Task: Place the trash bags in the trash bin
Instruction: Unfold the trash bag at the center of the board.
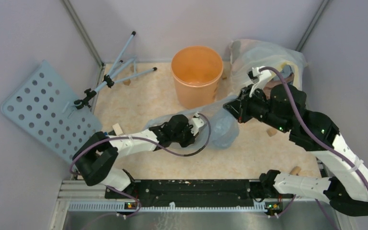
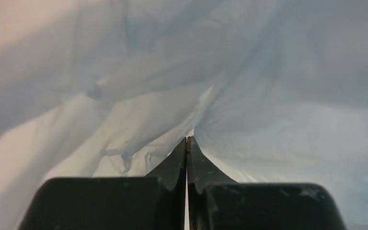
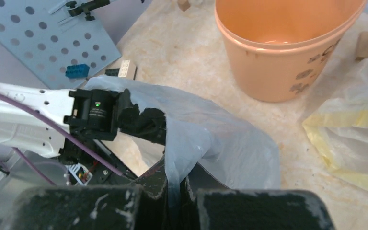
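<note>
Two pinches on the grey-blue trash bag (image 1: 220,128) right now: left gripper (image 2: 187,143) is clamped on a fold with film draped all over it, right gripper (image 3: 175,181) has another bit squeezed between its fingers. Bag's slumped just in front of the orange bin (image 1: 196,93), not in yet. My guess is two grips keep the floppy thing gathered for lifting over the rim.

Top camera looks steeply down over the whole table (image 1: 258,153). Left wrist camera sits close up against trash bag (image 2: 278,96) folds. Right wrist camera views that same bag and the trash bin (image 3: 278,67).
</note>
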Available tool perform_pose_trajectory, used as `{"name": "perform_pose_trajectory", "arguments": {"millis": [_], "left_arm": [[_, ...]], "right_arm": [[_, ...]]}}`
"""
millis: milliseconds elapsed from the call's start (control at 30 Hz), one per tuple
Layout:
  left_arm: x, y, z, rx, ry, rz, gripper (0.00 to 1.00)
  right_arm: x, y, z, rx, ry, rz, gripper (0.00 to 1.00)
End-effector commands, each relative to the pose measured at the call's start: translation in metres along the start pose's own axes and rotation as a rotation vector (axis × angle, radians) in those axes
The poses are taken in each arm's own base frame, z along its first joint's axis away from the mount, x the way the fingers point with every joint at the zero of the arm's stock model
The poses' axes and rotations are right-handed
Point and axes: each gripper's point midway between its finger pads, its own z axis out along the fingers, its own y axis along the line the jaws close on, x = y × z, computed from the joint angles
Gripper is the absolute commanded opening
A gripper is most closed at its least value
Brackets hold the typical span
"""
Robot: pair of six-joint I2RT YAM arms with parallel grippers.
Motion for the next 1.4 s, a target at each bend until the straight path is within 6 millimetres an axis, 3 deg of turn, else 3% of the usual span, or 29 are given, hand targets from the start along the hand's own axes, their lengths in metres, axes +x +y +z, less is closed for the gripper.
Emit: {"name": "perform_pose_trajectory", "arguments": {"millis": [0, 100, 233, 367, 533, 733, 967, 1067, 1200, 1367], "left_arm": [[0.014, 0.021, -0.027, -0.133, 0.098, 0.007, 0.00], [0.004, 0.022, -0.036, -0.151, 0.058, 0.012, 0.00], [-0.054, -0.008, -0.054, -0.012, -0.198, 0.059, 0.00], [-0.107, -0.041, -0.088, 0.134, -0.441, 0.149, 0.01], [-0.145, -0.062, -0.115, 0.219, -0.615, 0.191, 0.05], [-0.160, -0.072, -0.108, 0.292, -0.731, 0.228, 0.05], [-0.174, -0.083, -0.101, 0.387, -0.856, 0.253, 0.23], [-0.180, -0.089, -0.098, 0.430, -0.898, 0.284, 0.28], [-0.187, -0.107, -0.104, 0.557, -0.952, 0.334, 0.27], [-0.173, -0.127, -0.111, 0.708, -0.955, 0.371, 0.23]], "right_arm": [[-0.038, -0.010, -0.023, 0.061, -0.128, -0.010, 0.00], [-0.039, -0.019, -0.028, 0.107, -0.144, -0.012, 0.00], [-0.023, -0.020, -0.016, 0.104, -0.105, -0.012, 0.00], [-0.004, -0.004, 0.003, 0.012, -0.036, -0.017, 0.00], [0.012, 0.021, 0.018, -0.130, 0.022, -0.024, 0.00], [0.006, 0.053, 0.021, -0.302, 0.005, 0.003, 0.00], [0.005, 0.072, 0.022, -0.399, 0.013, 0.016, 0.00], [0.008, 0.074, 0.023, -0.412, 0.029, 0.017, 0.00], [0.007, 0.070, 0.022, -0.393, 0.023, 0.015, 0.00], [0.007, 0.047, 0.023, -0.266, 0.006, 0.003, 0.00]]}}
